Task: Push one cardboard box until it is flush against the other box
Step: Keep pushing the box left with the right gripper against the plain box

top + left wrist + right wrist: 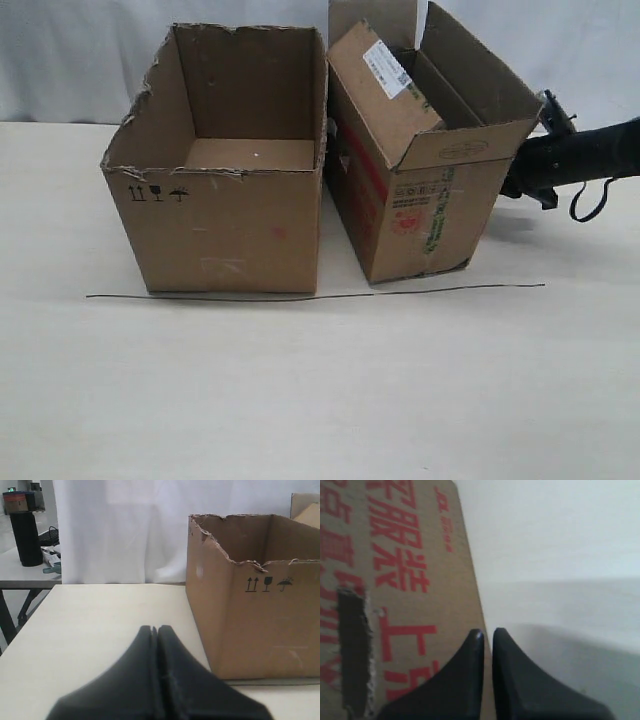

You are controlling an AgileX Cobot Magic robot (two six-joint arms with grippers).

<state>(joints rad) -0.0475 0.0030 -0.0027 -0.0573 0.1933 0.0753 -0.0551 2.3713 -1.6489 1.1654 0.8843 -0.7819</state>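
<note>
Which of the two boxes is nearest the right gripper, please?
The narrower cardboard box with flaps, red characters and white label; the right gripper is at its printed side. The other box is wider, torn-rimmed.

Exterior view: raised in front of the counter, looking down and across, far enough to frame both boxes whole. Left wrist view: low over the counter, level past the left hand toward the other box, near; shares its handling symbols with the exterior view. Right wrist view: behind the right hand, very close against the red-lettered wall of the cardboard box.
</note>
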